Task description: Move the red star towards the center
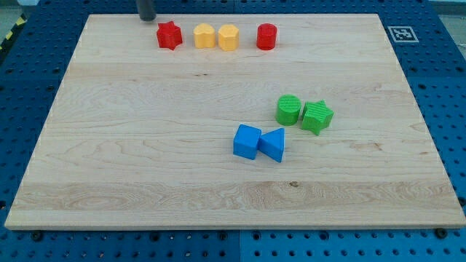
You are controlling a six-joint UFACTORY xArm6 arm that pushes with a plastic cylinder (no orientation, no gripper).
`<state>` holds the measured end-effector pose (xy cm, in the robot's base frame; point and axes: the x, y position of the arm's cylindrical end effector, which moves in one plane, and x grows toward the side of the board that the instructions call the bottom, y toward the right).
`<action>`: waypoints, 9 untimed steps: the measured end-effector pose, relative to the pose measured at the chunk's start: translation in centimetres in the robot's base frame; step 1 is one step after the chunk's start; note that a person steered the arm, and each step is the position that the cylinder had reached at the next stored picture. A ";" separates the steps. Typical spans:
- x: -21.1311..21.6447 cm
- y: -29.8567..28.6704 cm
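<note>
The red star (169, 35) lies near the view's top, left of middle, on the wooden board (145, 145). My tip (148, 17) stands just up and to the left of the star, a small gap apart, at the board's top edge. To the star's right sit two yellow blocks (204, 36) (228, 36) side by side, then a red cylinder (266, 36).
A green cylinder (289, 109) and a green star (317, 116) sit right of the board's middle. A blue cube (247, 141) and a blue triangular block (274, 144) touch just below them. A marker tag (401, 33) is at the top right corner.
</note>
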<state>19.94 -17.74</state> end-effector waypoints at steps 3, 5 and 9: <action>0.7 3.7; 2.9 5.1; 8.8 8.3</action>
